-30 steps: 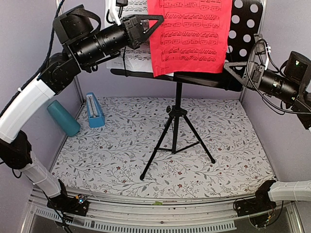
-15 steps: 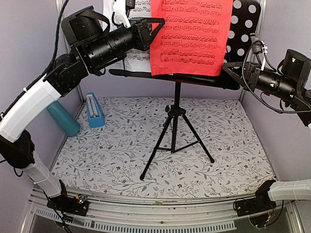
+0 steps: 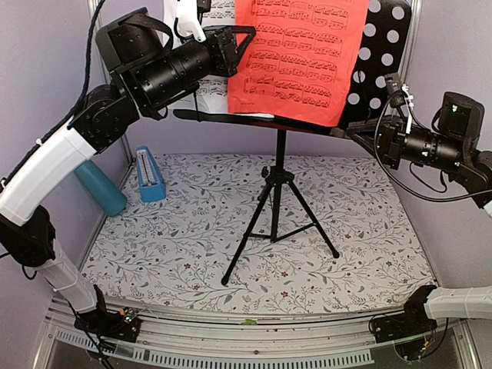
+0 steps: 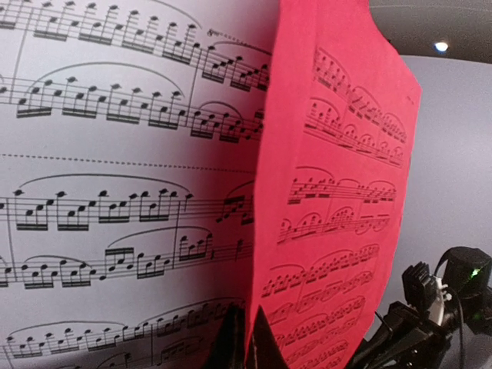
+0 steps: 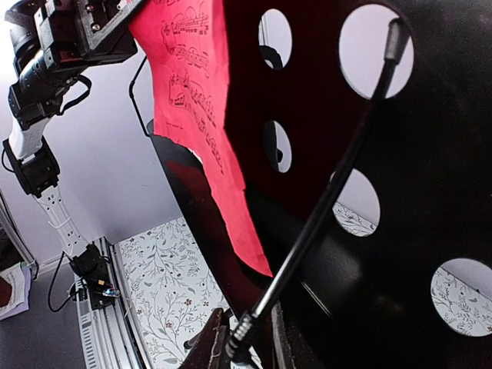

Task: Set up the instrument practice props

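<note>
**A:** Two sheets on the music stand (image 3: 277,192): how much of them shows?

**B:** Not all. The tops of the red sheet (image 3: 296,58) and the holed panel (image 3: 382,54) are cut off at the upper edge. The white sheet (image 4: 115,192) is mostly covered by the left arm (image 3: 165,69) and the overlapping red page.

**A:** And the arms?

**B:** The left arm climbs the left wall, bends and reaches level to the right. The left tool (image 4: 244,346) is pinched tight on the red sheet's left edge. The right forearm (image 3: 430,146) comes in from the right, pointing left at the panel's lower right corner, and its middle is out of view. The right tool (image 5: 244,342) has its fingers a little apart either side of the stand's thin wire arm (image 5: 338,177). Whether they press it, I can't tell.

**A:** How does the red page sit?

**B:** Its long axis is near upright but skewed. The lower left corner is lifted off the ledge and the lower right corner is down by it. The stand is mid-tabletop (image 3: 369,231), and the metronome (image 3: 148,175) is upright at the left beside a tilted teal cup (image 3: 100,187).
</note>
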